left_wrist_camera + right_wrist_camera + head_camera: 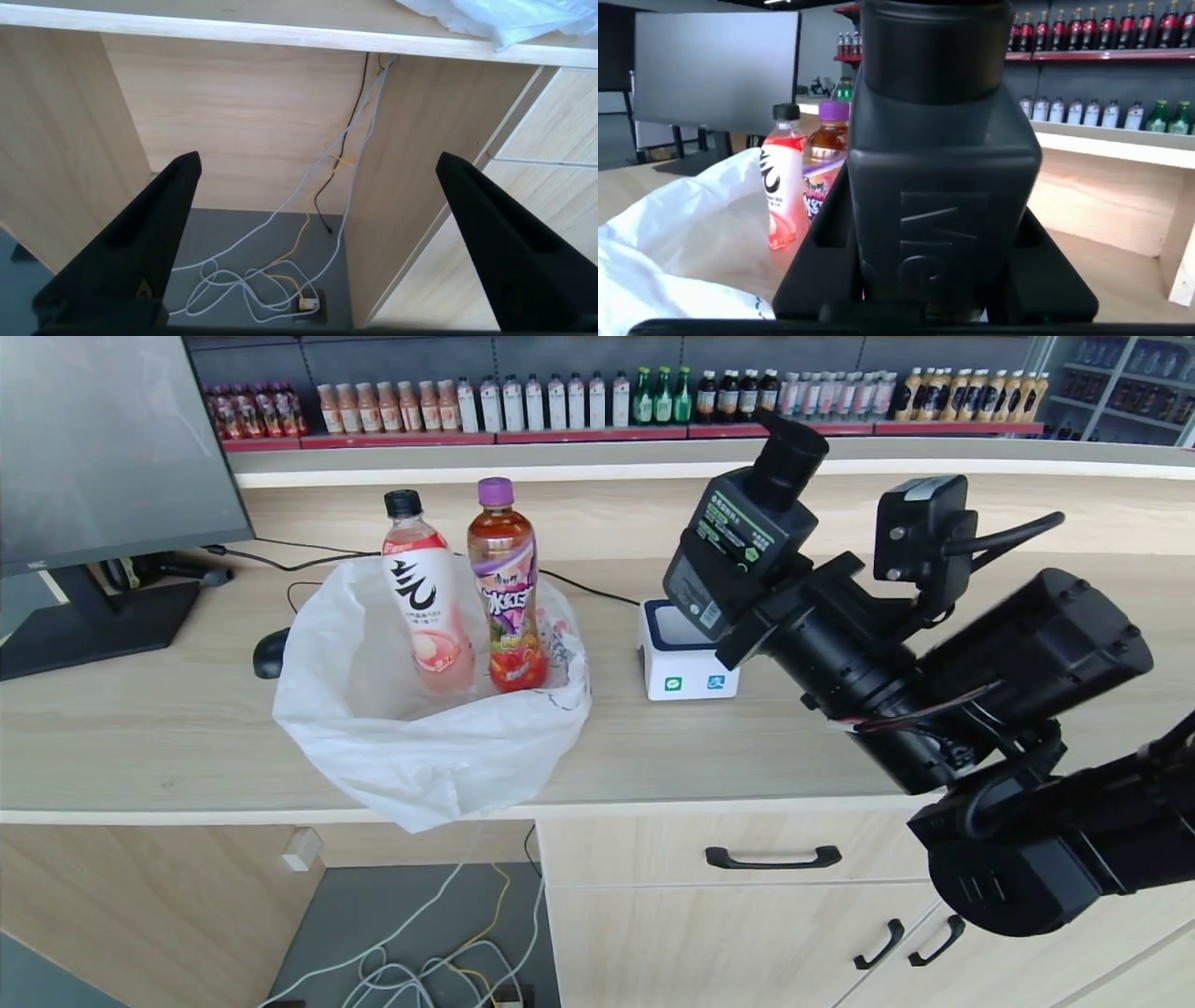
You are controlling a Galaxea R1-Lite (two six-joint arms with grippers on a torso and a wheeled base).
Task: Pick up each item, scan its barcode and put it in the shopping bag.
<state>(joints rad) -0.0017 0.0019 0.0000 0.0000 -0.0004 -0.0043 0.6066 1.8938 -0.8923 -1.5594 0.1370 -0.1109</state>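
Right gripper [782,605] is clamped on the black bottle [747,537], which hangs tilted just above the scanner [686,658] and a bit to its right, cap pointing up and away. It is not touching the scanner. The fingers close across the lower body, on opposite flat sides. The right wrist view confirms the body is seated between them.

A label with a barcode sits on the bottle's lower face, on the side towards the scanner. This looks like the scan step, with bagging not yet done.

Handling, as a judgement:
- The bottle is a rigid, squared container, so the flat walls give the pads good seating.
- The plastic is smooth, so it could slip if rotated fast.
- It is likely full, so moderate weight and top-heavy at this tilt.
- Hold the body, not the cap.

The bag [420,751] lies on the counter [140,737] left of the scanner, mouth open. It is thin soft film, and its front sags over the counter edge. Two bottles stand inside it: a pink one [425,602] and, nearer the scanner, a purple-capped one [506,588]. Both are tall and narrow, so a bump on entry could tip them. The free space is at the bag's left.

Left gripper [318,163] has its fingers spread wide with nothing between them. It is well left of the scanner, below counter level, facing the cable recess under the counter.
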